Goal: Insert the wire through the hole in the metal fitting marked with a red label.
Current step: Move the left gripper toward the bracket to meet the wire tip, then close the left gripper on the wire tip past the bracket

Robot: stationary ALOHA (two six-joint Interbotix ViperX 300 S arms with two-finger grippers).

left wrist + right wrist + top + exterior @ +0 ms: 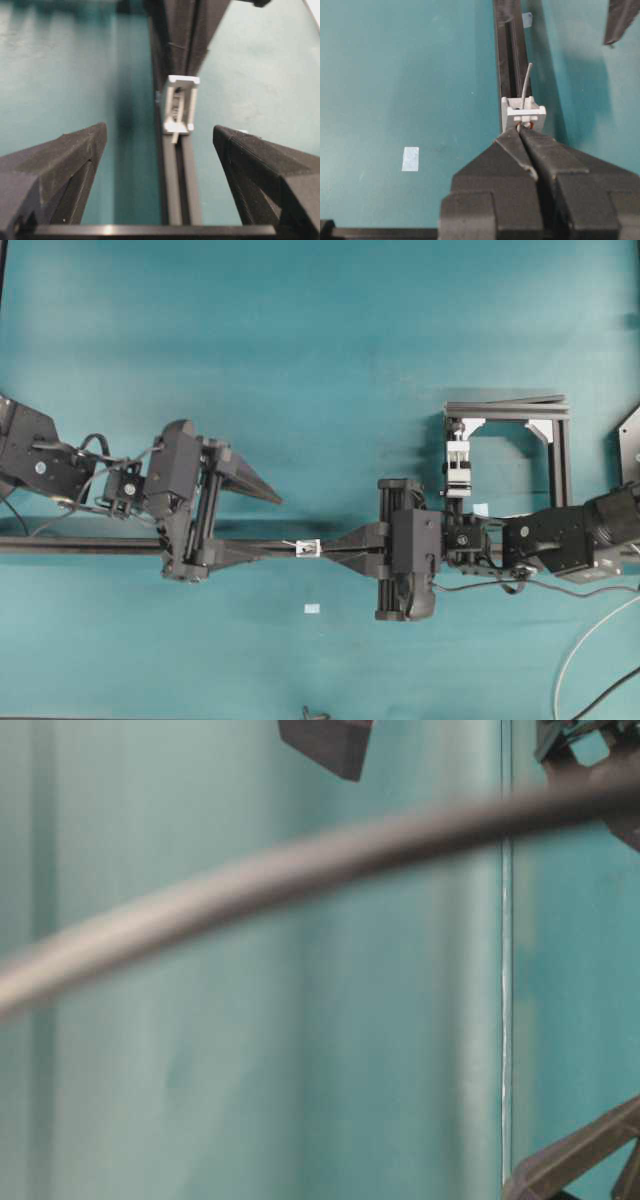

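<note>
The metal fitting (pixel 309 548), a tiny silvery-white block, sits on a long black rail (pixel 80 545). My right gripper (pixel 338 551) is shut on the wire, its tips right against the fitting (pixel 522 111). In the right wrist view the thin grey wire (pixel 526 80) sticks out of the fitting's far side, and a trace of red shows at its near face. In the left wrist view a short wire end (pixel 175 138) pokes out of the fitting (pixel 180 105). My left gripper (pixel 159 132) stands open just short of it, straddling the rail with nothing between its fingers (pixel 262 490).
A black square frame (pixel 555 440) with a white-and-silver clamp (pixel 458 465) stands at the back right. Pale blue tape scraps (pixel 312 609) lie on the teal mat. A white cable (pixel 590 640) curves at the lower right. A blurred dark cable (pixel 300 870) crosses the table-level view.
</note>
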